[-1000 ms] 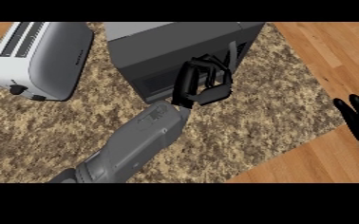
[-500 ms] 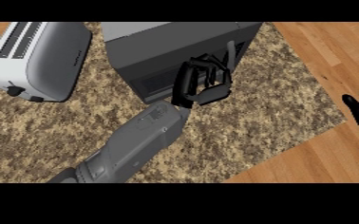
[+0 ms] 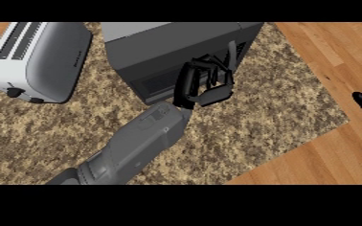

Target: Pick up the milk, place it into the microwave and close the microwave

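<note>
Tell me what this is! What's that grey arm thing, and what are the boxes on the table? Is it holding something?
You are looking down from a camera in the robot's head, as if through its eyes. The grey tube coming up from the bottom is its left forearm, and the black part at the end is its left hand. The hand is up against the front of a dark microwave, whose door looks closed. Its fingers look curled, but I see nothing in them, and no milk shows anywhere. The white and grey box on the left is a toaster. Both boxes stand on a speckled stone counter. The tiny black bit at the right edge is the robot's right hand; too little shows to say more.
</note>
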Tool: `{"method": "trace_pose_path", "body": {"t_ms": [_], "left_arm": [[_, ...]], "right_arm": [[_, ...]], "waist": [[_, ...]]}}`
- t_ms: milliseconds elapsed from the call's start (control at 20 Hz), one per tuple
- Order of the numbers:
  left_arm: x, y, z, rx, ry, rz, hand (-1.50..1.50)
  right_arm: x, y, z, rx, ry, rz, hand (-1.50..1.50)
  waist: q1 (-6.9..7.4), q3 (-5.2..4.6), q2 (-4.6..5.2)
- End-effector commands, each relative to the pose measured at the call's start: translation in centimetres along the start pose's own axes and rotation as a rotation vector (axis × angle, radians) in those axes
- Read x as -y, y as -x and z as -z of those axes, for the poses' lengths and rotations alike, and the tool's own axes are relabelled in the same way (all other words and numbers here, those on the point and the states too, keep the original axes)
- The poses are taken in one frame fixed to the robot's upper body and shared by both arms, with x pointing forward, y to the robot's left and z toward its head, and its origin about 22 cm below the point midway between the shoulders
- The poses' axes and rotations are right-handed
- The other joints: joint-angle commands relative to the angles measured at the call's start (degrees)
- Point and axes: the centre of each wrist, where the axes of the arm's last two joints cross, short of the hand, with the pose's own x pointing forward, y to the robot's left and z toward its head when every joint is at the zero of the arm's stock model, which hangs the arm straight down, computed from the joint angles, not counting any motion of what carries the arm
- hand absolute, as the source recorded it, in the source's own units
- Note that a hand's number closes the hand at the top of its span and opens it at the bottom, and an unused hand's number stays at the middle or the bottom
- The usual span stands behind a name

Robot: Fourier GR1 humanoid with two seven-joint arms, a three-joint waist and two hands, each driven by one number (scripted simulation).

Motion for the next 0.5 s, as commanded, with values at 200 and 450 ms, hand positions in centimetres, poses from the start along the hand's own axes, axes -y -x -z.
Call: {"method": "trace_pose_path", "body": {"t_ms": [200, 450], "left_arm": [[-0.29, -0.7, 2.0, -0.005, -0.013, 0.0, 1.5], [-0.3, -0.54, 1.97, -0.002, -0.006, 0.004, 1.5]], "right_arm": [[-0.12, -0.55, 0.88, 0.018, -0.071, 0.046, -1.5], [-0.05, -0.59, 0.83, -0.01, -0.101, 0.066, -1.5]], "waist": [[0.02, -0.02, 0.79], [-0.36, 0.06, 1.04]]}}
